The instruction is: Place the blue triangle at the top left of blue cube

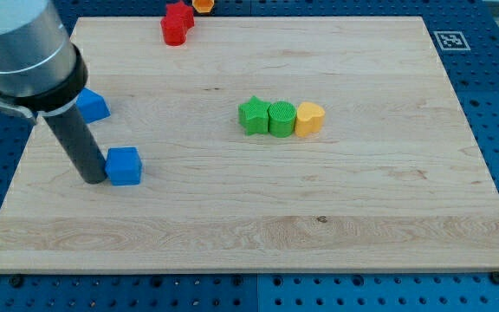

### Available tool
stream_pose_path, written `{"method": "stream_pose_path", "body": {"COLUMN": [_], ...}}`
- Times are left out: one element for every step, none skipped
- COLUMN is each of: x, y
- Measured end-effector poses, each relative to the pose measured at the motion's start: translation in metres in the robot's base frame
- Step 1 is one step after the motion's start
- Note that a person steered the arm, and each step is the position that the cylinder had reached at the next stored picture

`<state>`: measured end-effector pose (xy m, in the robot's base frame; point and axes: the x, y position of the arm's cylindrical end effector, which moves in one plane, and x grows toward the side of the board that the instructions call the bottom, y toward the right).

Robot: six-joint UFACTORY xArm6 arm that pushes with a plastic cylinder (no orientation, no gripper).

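The blue cube (124,165) sits on the wooden board (258,234) at the view's left. The blue triangle (93,105) lies up and to the left of it, partly hidden behind my rod. My tip (93,178) rests on the board right against the cube's left side, below the triangle.
A green star (252,115), a green cylinder (281,118) and a yellow heart-like block (309,118) stand in a touching row at the board's middle. Two red blocks (177,23) and an orange block (203,5) sit at the top edge.
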<state>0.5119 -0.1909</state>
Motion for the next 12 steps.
{"method": "stream_pose_path", "body": {"x": [0.0, -0.001, -0.035, -0.061, -0.096, -0.106, -0.124, -0.137, -0.131, -0.125, -0.122, -0.117], "y": [0.001, -0.015, -0.049, -0.083, -0.114, -0.106, -0.082, -0.045, -0.042, -0.04, -0.032, -0.025]}}
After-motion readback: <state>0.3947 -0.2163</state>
